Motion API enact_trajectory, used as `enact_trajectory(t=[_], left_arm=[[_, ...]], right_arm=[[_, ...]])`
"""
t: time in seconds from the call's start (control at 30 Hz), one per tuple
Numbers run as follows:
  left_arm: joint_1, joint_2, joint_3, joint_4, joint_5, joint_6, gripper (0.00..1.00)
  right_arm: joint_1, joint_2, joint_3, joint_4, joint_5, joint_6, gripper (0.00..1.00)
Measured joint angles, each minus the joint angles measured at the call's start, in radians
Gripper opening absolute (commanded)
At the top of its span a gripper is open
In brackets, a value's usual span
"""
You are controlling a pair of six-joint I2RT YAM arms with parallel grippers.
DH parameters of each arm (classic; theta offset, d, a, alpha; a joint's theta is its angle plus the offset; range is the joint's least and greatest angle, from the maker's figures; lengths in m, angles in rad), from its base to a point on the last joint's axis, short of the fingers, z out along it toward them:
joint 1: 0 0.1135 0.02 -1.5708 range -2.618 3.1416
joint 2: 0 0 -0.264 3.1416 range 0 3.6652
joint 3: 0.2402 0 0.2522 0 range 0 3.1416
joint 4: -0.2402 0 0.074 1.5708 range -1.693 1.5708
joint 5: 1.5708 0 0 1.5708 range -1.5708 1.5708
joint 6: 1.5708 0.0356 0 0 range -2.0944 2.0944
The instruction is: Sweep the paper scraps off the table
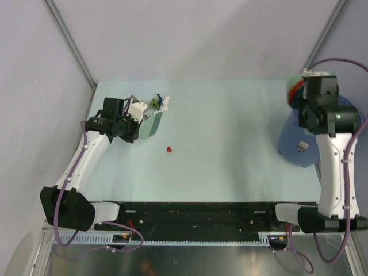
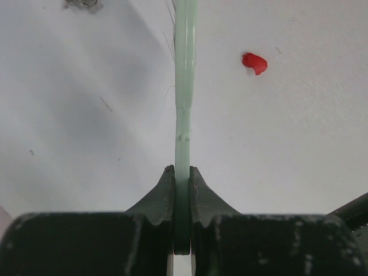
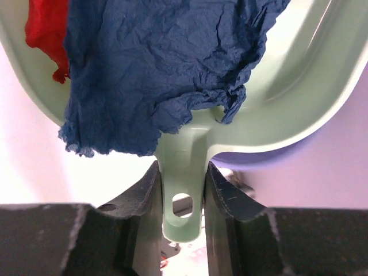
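Observation:
My left gripper (image 1: 140,116) (image 2: 182,172) is shut on a thin pale green brush (image 1: 153,124) (image 2: 184,86) at the table's far left. A red paper scrap (image 1: 169,149) (image 2: 254,62) lies on the table (image 1: 230,144) just right of the brush. A small cluster of green, blue and white scraps (image 1: 158,103) lies just beyond the brush. My right gripper (image 1: 311,83) (image 3: 181,169) is shut on the handle of the pale green dustpan (image 1: 294,87) (image 3: 299,86), held up over the blue bucket. Crumpled dark blue paper (image 3: 155,63) and red paper (image 3: 43,34) lie in the pan.
The big round blue bucket (image 1: 305,135) stands at the table's right edge, under the right arm, with a small pale scrap (image 1: 302,147) inside. Grey walls and metal posts (image 1: 72,43) close in the table. The arm bases sit along the near edge.

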Motion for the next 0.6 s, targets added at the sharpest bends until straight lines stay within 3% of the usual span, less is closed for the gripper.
enact_trajectory(t=[0.23,0.43,0.6], left_arm=[[0.0,0.002,-0.004,-0.001,0.037,0.018,0.0],[0.0,0.024,0.005,0.0,0.057,0.037,0.0],[0.0,0.031,0.006,0.0,0.082,0.045,0.0]], right_arm=[[-0.19,-0.238,-0.233,0.115,0.256,-0.211,0.0],[-0.224,-0.341,-0.401,0.305,0.391,-0.633,0.0],[-0.223,-0.362,-0.455,0.467,0.39,-0.981,0.0]])
